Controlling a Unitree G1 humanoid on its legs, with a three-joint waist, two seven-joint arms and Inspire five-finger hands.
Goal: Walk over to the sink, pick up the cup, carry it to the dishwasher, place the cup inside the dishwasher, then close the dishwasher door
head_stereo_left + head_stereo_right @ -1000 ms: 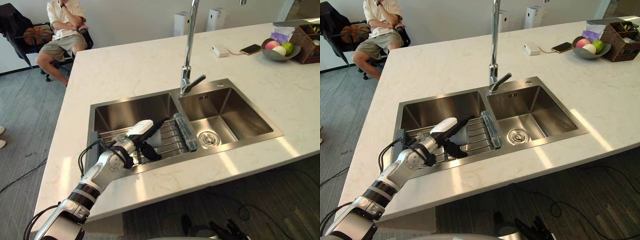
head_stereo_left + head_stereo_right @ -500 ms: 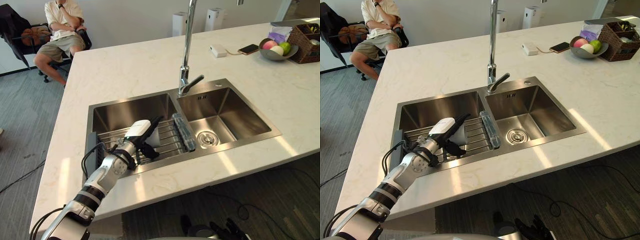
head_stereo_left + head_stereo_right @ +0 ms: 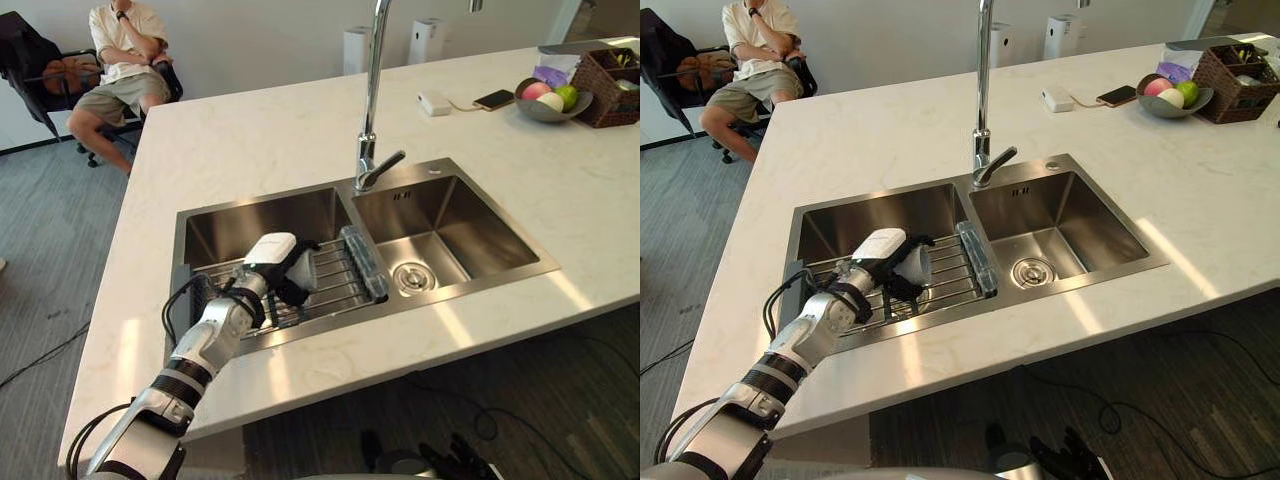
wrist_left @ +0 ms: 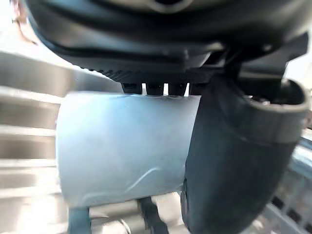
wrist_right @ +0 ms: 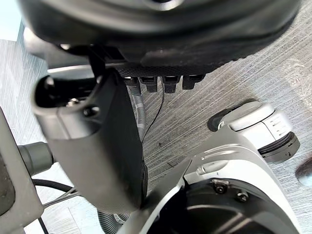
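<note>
At the sink [image 3: 480,283], lower left of centre in the head views: my left robot hand [image 3: 268,252] reaches into the left basin and curls round the cup [image 4: 122,146], a pale cup lying on its side over the wire rack [image 3: 345,285] that spans that basin. My left wrist view shows the grip from close by, with the thumb crossing one side of the cup and the fingers [image 4: 156,88] lining the other. I cannot tell whether the cup rests on the rack bars or is already just clear of them. My right robot hand [image 5: 92,146] hangs low over the grey floor [image 5: 273,73], well apart from the work, and it is spread. The tall tap [image 3: 372,90] rises at centre frame between the two basins. The pale table [image 3: 250,140] fills the middle of the frame, with a bowl of fruit [image 3: 545,100] at its upper right. A person [image 3: 125,50] sits on a chair at upper left, away from the table. As I judge it, the walk to the sink is done and the pick-up is in hand, with the grasp still closing and the lift not yet shown. Left to do are the carry to the dishwasher, setting the cup inside and closing the door.
</note>
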